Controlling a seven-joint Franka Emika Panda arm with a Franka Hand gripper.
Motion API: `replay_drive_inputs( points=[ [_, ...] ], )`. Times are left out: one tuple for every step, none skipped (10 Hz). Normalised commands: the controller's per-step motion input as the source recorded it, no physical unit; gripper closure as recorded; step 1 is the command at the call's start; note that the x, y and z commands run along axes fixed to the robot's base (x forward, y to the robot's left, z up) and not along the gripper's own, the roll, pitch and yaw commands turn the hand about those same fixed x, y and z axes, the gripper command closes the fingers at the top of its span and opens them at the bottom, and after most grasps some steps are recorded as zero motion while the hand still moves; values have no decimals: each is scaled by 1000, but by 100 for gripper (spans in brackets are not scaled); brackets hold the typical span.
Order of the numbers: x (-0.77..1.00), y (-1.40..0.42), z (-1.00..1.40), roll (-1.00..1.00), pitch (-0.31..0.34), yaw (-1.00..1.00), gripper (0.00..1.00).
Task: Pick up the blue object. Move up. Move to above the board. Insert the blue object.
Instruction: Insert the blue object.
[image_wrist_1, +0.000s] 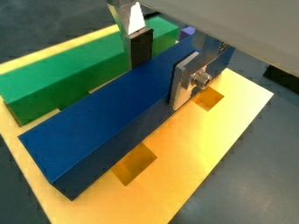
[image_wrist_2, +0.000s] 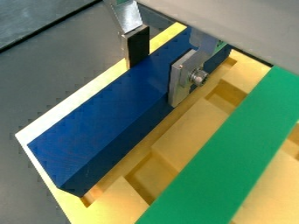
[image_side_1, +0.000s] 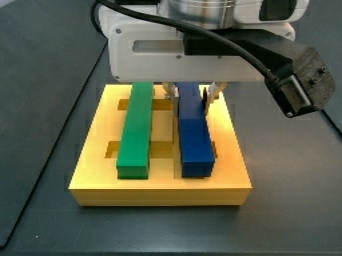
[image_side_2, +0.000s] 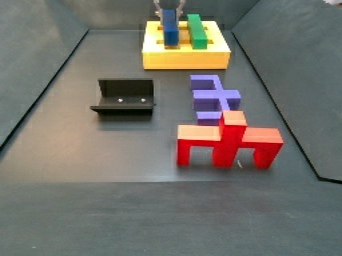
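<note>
1. Step in hand: judged to be the last one, insertion. The blue object (image_side_1: 195, 138) lies lengthwise over the board (image_side_1: 163, 186), parallel to the green bar (image_side_1: 135, 129) and apart from it, with a strip of yellow between the two.
2. Gripper (image_wrist_1: 163, 59): positioned over the far end of the blue object, at the back of the board. Both wrist views show one silver finger (image_wrist_1: 187, 80) against one long side of the bar and a dark pad (image_wrist_2: 135, 45) against the opposite side, so the jaws are pinching the blue object.
3. Seating: in a side view the blue object appears higher than the green bar. It is not yet down in its groove.
4. Next move, as a judgement: line the bar up over its groove and lower it in, then spread the jaws and lift straight up, without dragging the bar out.
5. Surface: dark grey matte floor (image_side_2: 80, 140), flat, with dark walls rising around it.
6. Room: in front of the board, well apart from it, stand the purple block (image_side_2: 213, 97) and a red block (image_side_2: 227, 142); the fixture (image_side_2: 126, 96) stands off to one side.
</note>
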Motion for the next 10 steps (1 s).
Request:
replay_drive_inputs(
  points=[
    [0, 0, -266, -71, -149, 0, 100],
    [0, 0, -206, -49, -130, -14, 100],
    [-63, 23, -151, -7, -90, -43, 100],
    [-146, 49, -143, 0, -90, -46, 100],
    [-206, 103, -134, 0, -91, -54, 100],
    [-280, 123, -160, -1, -126, -14, 100],
    [-274, 51, -217, 0, -129, 0, 100],
    [-123, 0, -311, 30, -100, 0, 100],
    [0, 0, -354, 31, -29, 0, 100],
    [0, 14, 0, -43, 0, 0, 100]
  ],
)
